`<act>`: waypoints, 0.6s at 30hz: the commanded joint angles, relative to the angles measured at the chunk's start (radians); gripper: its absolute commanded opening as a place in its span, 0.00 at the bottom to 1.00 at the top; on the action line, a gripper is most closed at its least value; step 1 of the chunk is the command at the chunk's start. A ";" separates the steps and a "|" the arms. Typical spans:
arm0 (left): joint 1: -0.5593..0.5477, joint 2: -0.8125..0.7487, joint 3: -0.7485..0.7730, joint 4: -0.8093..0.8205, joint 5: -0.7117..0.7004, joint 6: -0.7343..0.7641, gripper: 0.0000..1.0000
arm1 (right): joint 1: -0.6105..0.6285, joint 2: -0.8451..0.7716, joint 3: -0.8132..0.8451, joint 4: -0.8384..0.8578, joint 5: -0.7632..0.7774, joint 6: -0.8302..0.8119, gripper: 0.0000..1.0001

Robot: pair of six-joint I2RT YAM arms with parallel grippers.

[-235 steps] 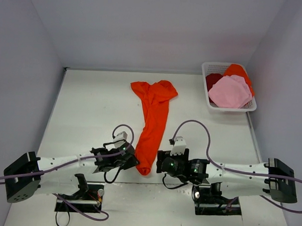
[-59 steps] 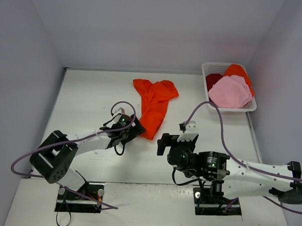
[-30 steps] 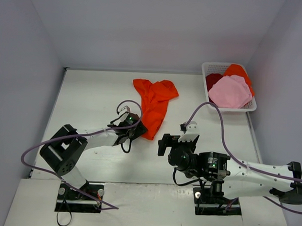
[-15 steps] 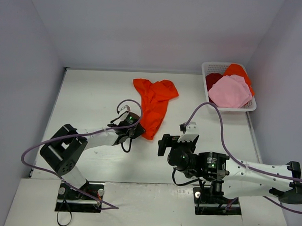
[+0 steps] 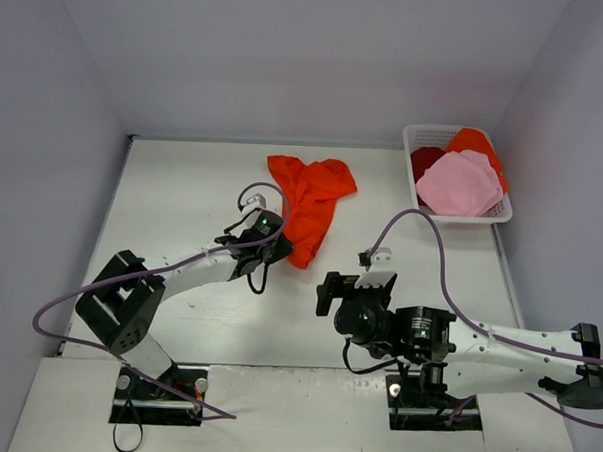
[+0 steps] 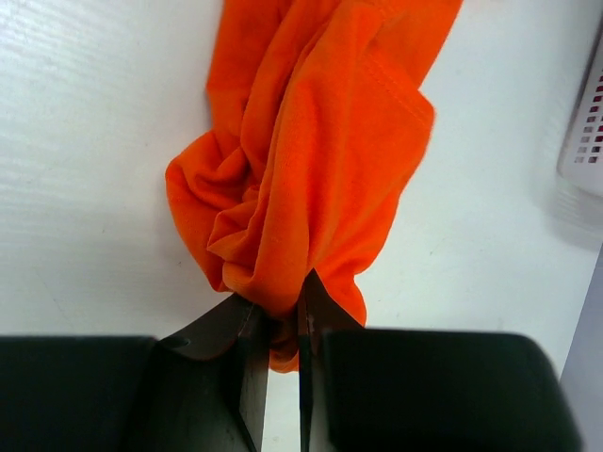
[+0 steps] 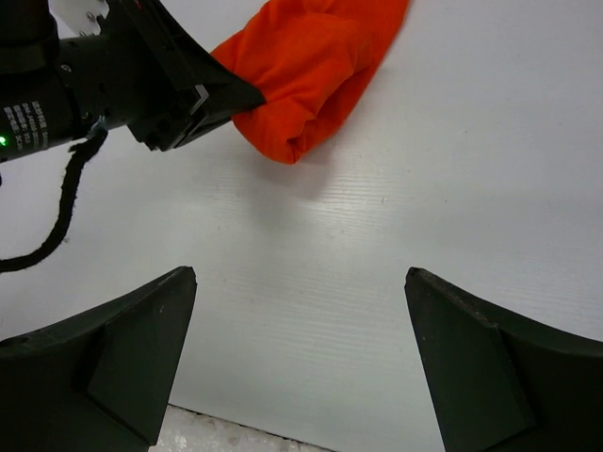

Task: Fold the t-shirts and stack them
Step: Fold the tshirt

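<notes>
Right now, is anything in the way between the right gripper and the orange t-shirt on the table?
Only bare table lies between the open right gripper and the orange t-shirt. The left gripper is shut on the shirt's near end, though, so a reach there could meet it.

White lattice basket [image 5: 411, 183] at far right corner of table [image 5: 183, 196], pale grey walls [image 5: 288, 65] enclosing table on three sides
</notes>
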 commanded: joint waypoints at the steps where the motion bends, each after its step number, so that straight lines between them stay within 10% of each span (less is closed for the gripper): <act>1: 0.001 -0.079 0.094 -0.015 -0.069 0.059 0.00 | -0.001 -0.030 0.002 0.009 0.040 0.022 0.89; 18: 0.055 -0.008 0.327 -0.106 -0.049 0.129 0.00 | 0.001 -0.013 0.001 0.009 0.040 0.040 0.89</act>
